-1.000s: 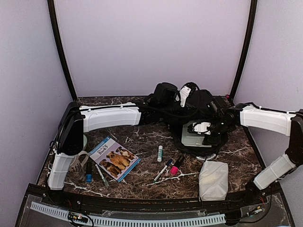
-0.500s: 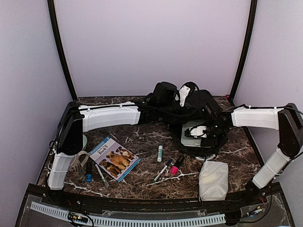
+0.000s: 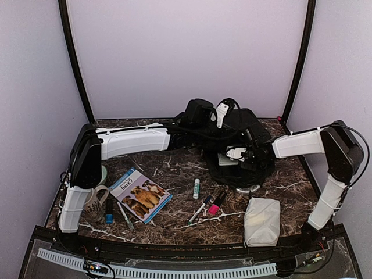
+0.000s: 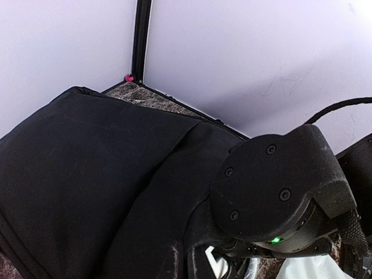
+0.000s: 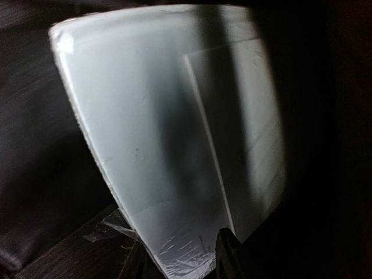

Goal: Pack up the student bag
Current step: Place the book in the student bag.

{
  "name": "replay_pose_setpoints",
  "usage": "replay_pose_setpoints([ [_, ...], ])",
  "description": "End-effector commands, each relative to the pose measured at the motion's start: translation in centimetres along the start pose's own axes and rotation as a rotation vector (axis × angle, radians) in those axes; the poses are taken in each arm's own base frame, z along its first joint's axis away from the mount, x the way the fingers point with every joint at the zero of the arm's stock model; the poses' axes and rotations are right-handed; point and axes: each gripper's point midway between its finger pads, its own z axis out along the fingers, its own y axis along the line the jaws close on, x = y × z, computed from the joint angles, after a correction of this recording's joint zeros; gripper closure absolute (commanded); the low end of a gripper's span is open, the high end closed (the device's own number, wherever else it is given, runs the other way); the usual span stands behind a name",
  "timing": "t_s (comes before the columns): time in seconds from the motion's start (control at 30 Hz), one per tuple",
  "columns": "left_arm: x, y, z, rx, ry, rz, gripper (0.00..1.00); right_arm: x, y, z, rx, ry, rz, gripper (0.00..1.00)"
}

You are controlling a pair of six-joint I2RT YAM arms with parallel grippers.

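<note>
The student bag, a large black backpack, lies at the back right of the table. My left gripper reaches over its top edge and seems shut on the raised black fabric; in the left wrist view the bag fills the lower left of the frame and hides my fingers. My right gripper is inside the bag's opening, shut on a flat white plastic-wrapped book. In the right wrist view that book stands between my fingertips, with dark bag lining all round.
On the marble table in front of the bag lie a white soft pouch, a dog-picture book, a glue stick, several markers, pens and a mug. The right arm's wrist is close to my left gripper.
My right gripper has pushed the white book leftward and deeper into the bag, so much less of it shows; the right elbow has risen. The left arm has held still.
</note>
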Motion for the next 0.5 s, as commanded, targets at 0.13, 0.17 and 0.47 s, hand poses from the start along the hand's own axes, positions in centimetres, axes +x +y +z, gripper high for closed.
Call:
replay_pose_setpoints([
  [0.13,-6.4,-4.0,-3.8,0.112,-0.139,0.001,1.00,-0.9,-6.2,1.3,0.288,-0.031,0.163,0.60],
  [0.17,-6.3,-4.0,-3.7,0.114,-0.136,0.000,1.00,-0.8,-6.5,1.4,0.297,-0.031,0.178,0.60],
  [0.47,-5.8,-3.8,-3.5,0.104,-0.124,0.000,1.00,-0.6,-6.1,2.3,0.290,-0.016,0.194,0.61],
])
